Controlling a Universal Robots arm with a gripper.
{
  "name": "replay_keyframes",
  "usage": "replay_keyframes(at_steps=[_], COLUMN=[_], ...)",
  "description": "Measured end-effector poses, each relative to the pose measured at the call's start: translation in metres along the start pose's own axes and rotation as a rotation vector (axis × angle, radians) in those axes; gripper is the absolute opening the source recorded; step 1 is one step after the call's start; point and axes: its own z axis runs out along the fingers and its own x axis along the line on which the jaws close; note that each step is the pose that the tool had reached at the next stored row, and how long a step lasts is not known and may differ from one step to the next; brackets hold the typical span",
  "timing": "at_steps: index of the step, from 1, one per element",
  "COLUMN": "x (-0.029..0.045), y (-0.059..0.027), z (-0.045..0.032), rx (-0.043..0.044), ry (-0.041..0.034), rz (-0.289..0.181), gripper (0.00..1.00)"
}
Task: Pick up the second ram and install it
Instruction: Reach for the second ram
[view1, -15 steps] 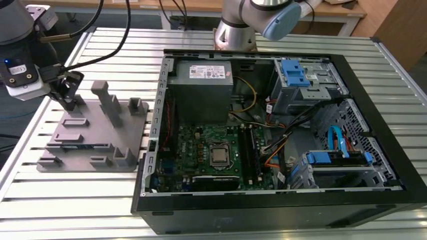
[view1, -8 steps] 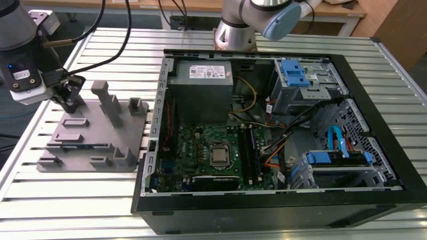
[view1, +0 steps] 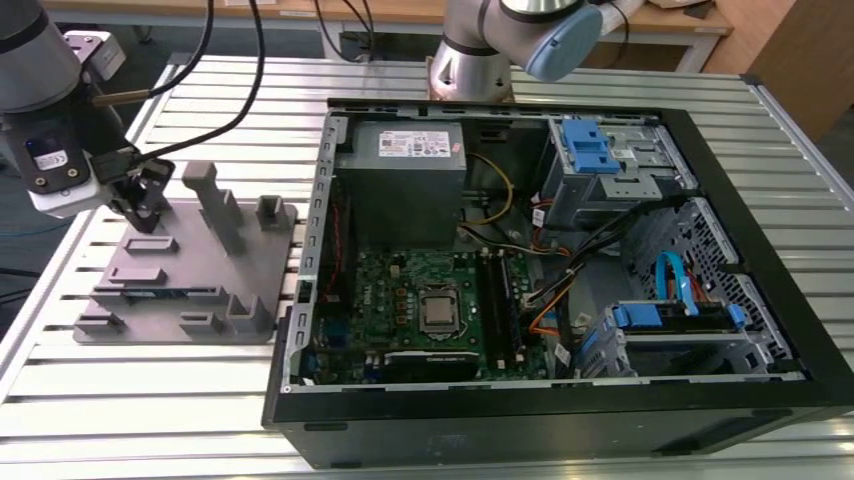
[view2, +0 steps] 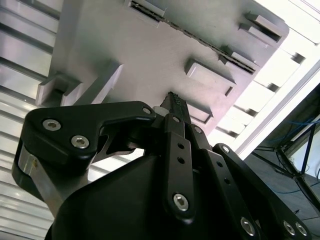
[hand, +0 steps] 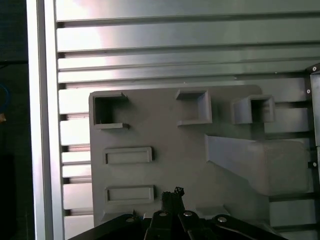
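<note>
The second ram (view1: 162, 293) stands on edge in a slot of the grey fixture plate (view1: 267, 270), at the exterior view's left. It is a slim bluish stick. In the second wrist view it is a thin dark strip (view2: 195, 36) between two brackets. My gripper (view1: 139, 208) hangs over the far part of the plate, above a low rectangular pad and apart from the ram. Its black fingertips (view2: 175, 100) press together with nothing between them; in the first wrist view they (hand: 172, 194) point down at the plate (hand: 170, 135).
An open computer case (view1: 534, 260) lies at the exterior view's right, with a green motherboard (view1: 400, 300), a power supply (view1: 400, 160) and blue drive brackets (view1: 587, 145). Tall grey posts (view1: 214, 200) rise from the fixture plate beside the gripper. A slatted metal table (view1: 134, 380) carries everything.
</note>
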Motion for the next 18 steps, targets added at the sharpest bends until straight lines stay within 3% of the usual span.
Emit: replay_keyframes(at_steps=[18], x=[0.0002], y=[-0.0004], z=[0.0090], rx=[0.0005], ry=[-0.0001], rz=[0.000], gripper=[0.11])
